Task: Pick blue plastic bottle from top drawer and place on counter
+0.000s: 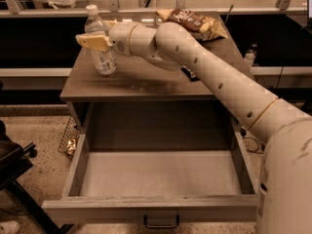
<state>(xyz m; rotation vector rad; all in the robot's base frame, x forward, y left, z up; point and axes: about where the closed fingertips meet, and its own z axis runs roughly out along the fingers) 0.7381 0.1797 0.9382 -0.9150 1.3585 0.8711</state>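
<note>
**Bottle upright on counter, gripper level with its upper half**

Position of the task object: the blue plastic bottle (103, 61) stands on the counter (146, 84), near the rear corner that lies to the left in the camera view. Its base rests flat on the surface. Its long axis is vertical and the white cap points up. The top drawer (161, 174) is pulled fully out below, and the bottle is not in it.

Position of the tool: the gripper (93, 39) reaches in from the right along a roughly horizontal line. It sits at the bottle's upper half, overlapping it in the view. It cannot be determined whether the gripper clamps the bottle or is already slack.

Governing relation: the gripper's approach line crosses the bottle's vertical axis at right angles, well above the base. Judgement: the state of the grasp stays open, and the remaining move depends on it.

- Keep to the arm's own line while closing or opening the grip.
- Avoid sideways drag, since contact this high is likely to tip the bottle.

A snack bag (192, 21) lies at the rear of the counter, well apart from the bottle
</note>
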